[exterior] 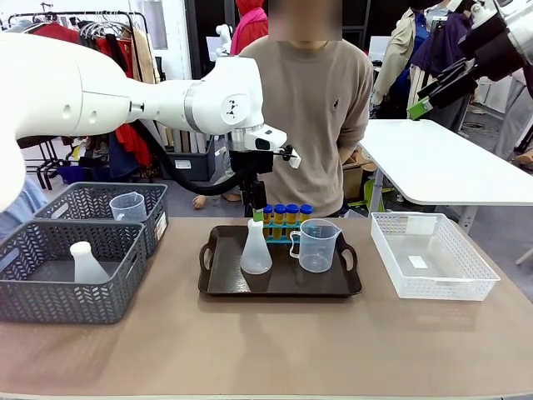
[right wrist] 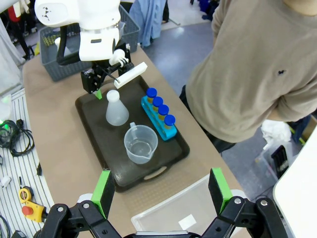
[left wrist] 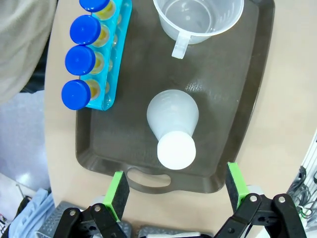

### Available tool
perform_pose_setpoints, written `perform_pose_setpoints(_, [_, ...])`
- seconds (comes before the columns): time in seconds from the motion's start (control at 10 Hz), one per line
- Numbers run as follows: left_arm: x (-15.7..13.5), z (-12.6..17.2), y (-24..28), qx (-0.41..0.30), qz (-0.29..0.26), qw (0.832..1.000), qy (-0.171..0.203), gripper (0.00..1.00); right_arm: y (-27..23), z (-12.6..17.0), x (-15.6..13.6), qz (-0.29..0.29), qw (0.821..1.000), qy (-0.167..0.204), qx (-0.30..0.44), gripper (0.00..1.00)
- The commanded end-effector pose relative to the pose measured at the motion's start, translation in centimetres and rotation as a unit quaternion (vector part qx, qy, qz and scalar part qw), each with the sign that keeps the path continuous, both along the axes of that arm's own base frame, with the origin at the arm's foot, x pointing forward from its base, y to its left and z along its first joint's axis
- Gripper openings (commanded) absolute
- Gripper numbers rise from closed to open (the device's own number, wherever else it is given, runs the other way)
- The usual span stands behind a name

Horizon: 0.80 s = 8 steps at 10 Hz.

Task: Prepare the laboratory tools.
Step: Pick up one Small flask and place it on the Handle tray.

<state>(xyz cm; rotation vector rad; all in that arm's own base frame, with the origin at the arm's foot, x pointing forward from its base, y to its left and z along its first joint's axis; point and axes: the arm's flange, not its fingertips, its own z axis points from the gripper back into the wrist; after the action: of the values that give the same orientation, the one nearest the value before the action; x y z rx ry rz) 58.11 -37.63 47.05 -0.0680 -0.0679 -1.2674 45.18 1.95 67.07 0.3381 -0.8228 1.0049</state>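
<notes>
Hovering wide apart above the conical flask (left wrist: 172, 128) on the tray (left wrist: 247, 99), left gripper (left wrist: 176, 191).

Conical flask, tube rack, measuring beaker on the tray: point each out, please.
conical flask (left wrist: 173, 119), left wrist view, on its cone-shaped body.
tube rack (right wrist: 161, 121), right wrist view, on the rack's blue side wall.
measuring beaker (exterior: 315, 247), front view, on its clear side wall.

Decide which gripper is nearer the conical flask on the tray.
Left. The left gripper hangs open just above the conical flask, over the tray's left end. The right gripper is open, raised high beyond the tray's right side.
</notes>
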Motion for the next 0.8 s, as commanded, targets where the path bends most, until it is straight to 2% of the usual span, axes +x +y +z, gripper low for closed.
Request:
perform_pose_setpoints(0.0, [0.3,0.5,0.3,-0.012,-0.022,1.0,-0.006,1.0,0.0,0.1,0.0,0.005,1.0,-0.001,0.009,1.0])
perform_pose_setpoints(0.4, [-0.7,6.7,5.0,-0.125,0.035,0.992,-0.004,1.0,0.0,0.1,0.0,0.005,1.0,-0.001,0.009,1.0])
perform_pose_setpoints(0.7, [-2.0,12.3,10.1,-0.181,0.072,0.979,-0.055,1.0,0.0,0.1,0.0,0.005,1.0,-0.001,0.009,1.0])
